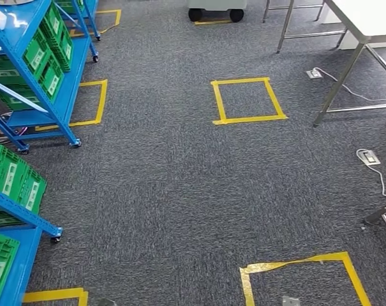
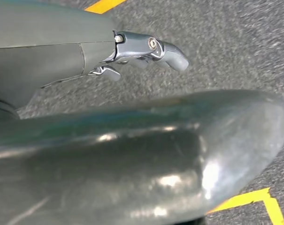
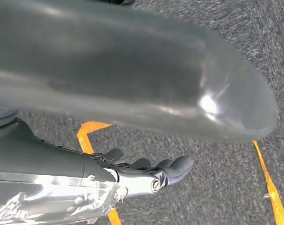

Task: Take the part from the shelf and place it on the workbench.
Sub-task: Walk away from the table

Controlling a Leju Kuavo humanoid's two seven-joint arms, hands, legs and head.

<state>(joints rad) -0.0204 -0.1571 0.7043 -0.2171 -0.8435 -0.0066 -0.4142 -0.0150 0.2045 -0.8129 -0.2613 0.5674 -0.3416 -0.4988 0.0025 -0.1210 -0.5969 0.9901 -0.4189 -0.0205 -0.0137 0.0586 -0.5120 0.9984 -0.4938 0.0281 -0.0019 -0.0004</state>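
The head view looks down on grey carpet (image 1: 171,191) marked with yellow tape squares (image 1: 247,100), with the blue shelf (image 1: 60,95) on wheels at the far left and a second blue rack (image 1: 22,220) nearer on the left, both carrying green bins (image 1: 45,60). At the far right stands the table (image 1: 369,16), white-topped on metal legs, with cables and floor sockets (image 1: 369,157) on the carpet by it. The part itself cannot be picked out; presumably it sits in one of the green bins, so it lies to the left and ahead of both hands, and its long axis cannot be judged. Both arms hang down over the carpet. The left hand (image 2: 133,54) holds nothing, its fingers (image 2: 170,51) loosely extended with a slight curl, apart from the thick thumb. The right hand (image 3: 147,176) is likewise empty, its fingers (image 3: 179,165) stretched out side by side. Since the shelf lies on the left, the left hand looks the nearer, though the robot probably has to turn and walk closer first; the table lies well apart, on the opposite side.
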